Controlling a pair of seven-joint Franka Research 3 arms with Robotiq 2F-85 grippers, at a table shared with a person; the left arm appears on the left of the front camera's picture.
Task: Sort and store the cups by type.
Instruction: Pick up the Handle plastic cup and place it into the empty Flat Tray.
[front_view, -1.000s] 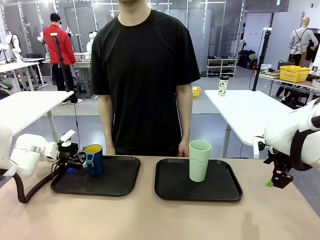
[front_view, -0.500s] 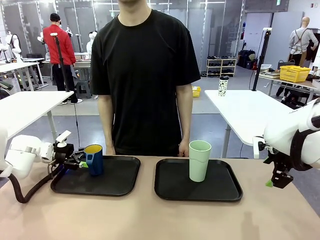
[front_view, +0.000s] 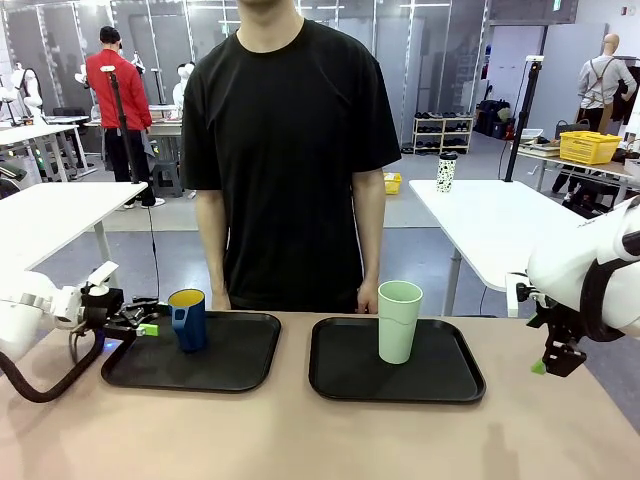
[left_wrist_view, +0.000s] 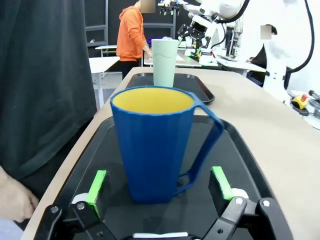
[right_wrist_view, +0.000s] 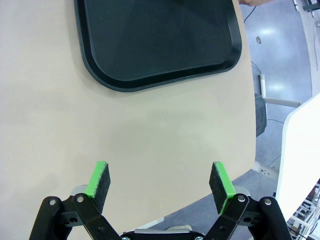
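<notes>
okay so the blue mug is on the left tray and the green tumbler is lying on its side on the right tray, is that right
Not quite. The green tumbler stands upright on the right tray, not on its side; the front view shows it, open end up. The rest holds: the blue mug is on the left tray.

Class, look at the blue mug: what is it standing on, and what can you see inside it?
The blue mug stands on a black tray. Its inside wall is yellow; its bottom is hidden below the rim, so any contents cannot be seen.
</notes>
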